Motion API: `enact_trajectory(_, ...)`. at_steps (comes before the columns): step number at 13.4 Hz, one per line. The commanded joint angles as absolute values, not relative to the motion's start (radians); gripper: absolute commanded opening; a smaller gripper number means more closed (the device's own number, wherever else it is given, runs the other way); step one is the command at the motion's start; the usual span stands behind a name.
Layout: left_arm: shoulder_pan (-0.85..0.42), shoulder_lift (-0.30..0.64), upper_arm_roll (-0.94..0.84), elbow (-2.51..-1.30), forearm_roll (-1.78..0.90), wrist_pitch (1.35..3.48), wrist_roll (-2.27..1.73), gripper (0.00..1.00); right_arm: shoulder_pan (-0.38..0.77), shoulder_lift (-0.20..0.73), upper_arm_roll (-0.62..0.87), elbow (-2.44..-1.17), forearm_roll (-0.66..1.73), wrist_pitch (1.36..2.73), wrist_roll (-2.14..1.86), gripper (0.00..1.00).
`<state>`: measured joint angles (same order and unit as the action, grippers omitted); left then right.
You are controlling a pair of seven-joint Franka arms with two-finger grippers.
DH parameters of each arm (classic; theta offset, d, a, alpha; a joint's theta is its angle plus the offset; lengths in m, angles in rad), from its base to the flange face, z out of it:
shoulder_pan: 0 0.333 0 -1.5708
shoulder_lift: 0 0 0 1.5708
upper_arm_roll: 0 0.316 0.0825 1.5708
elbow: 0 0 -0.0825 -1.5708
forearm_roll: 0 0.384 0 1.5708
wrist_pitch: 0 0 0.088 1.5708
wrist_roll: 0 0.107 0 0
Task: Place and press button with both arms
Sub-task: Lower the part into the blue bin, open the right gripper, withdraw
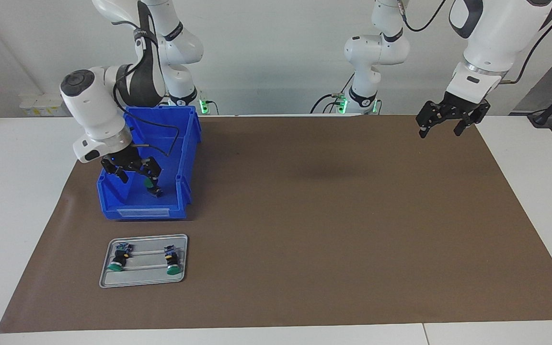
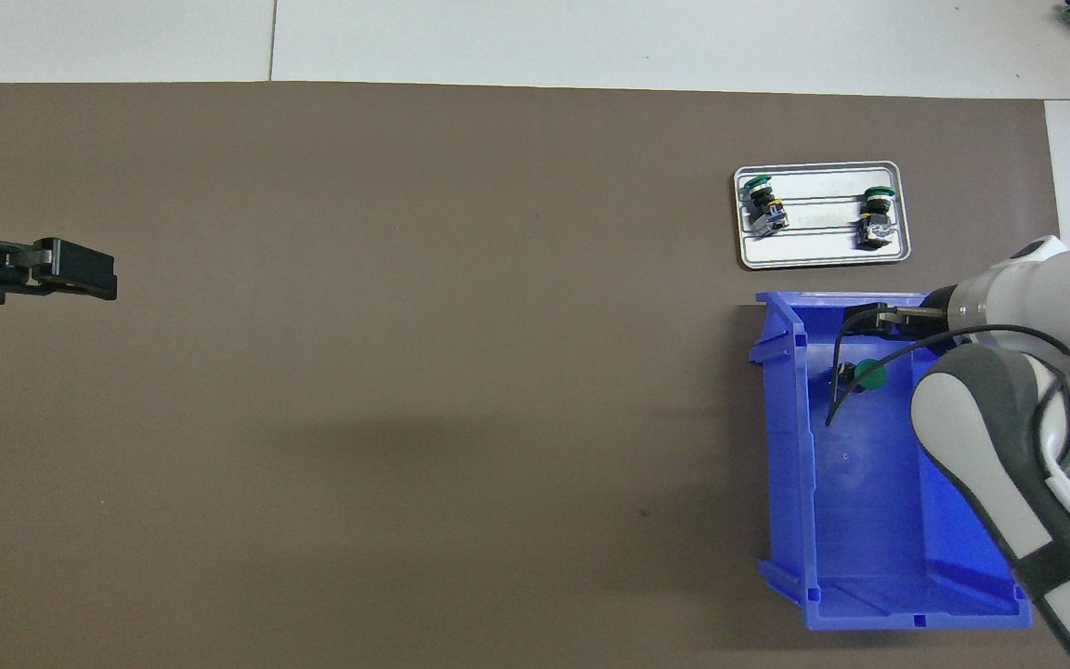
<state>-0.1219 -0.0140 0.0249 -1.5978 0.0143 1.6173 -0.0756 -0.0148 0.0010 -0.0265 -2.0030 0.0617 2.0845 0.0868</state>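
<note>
A green-capped button (image 1: 150, 186) lies tilted in the blue bin (image 1: 142, 211) near its low front wall; it also shows in the overhead view (image 2: 865, 374). My right gripper (image 1: 138, 173) is above the bin, fingers spread; in the overhead view the right gripper (image 2: 883, 316) is partly hidden by its arm. Two more buttons (image 1: 119, 261) (image 1: 172, 263) lie on their sides on the grey tray (image 1: 144, 283). My left gripper (image 1: 440, 130) waits, open and empty, high over the mat at the left arm's end.
The grey tray (image 2: 818, 263) sits farther from the robots than the blue bin (image 2: 786, 446), both at the right arm's end. A brown mat (image 1: 328, 215) covers the table's middle, with white table around it.
</note>
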Motion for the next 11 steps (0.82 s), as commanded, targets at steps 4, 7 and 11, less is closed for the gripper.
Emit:
enact_trajectory(4, -0.112, -0.035, 0.017, -1.614, 0.026, 1.609, -0.066, 1.0, -0.054, 0.008, -0.029, -1.645, 0.072, 1.674, 0.052, 0.99)
enact_trajectory(7, -0.112, -0.034, 0.018, -1.614, 0.026, 1.609, -0.066, 1.0, -0.06, -0.003, -0.026, -1.565, 0.017, 1.565, 0.064, 0.99)
enact_trajectory(11, -0.112, -0.035, 0.017, -1.614, 0.026, 1.609, -0.066, 1.0, -0.058, -0.02, -0.021, -1.589, 0.015, 1.557, 0.109, 1.0)
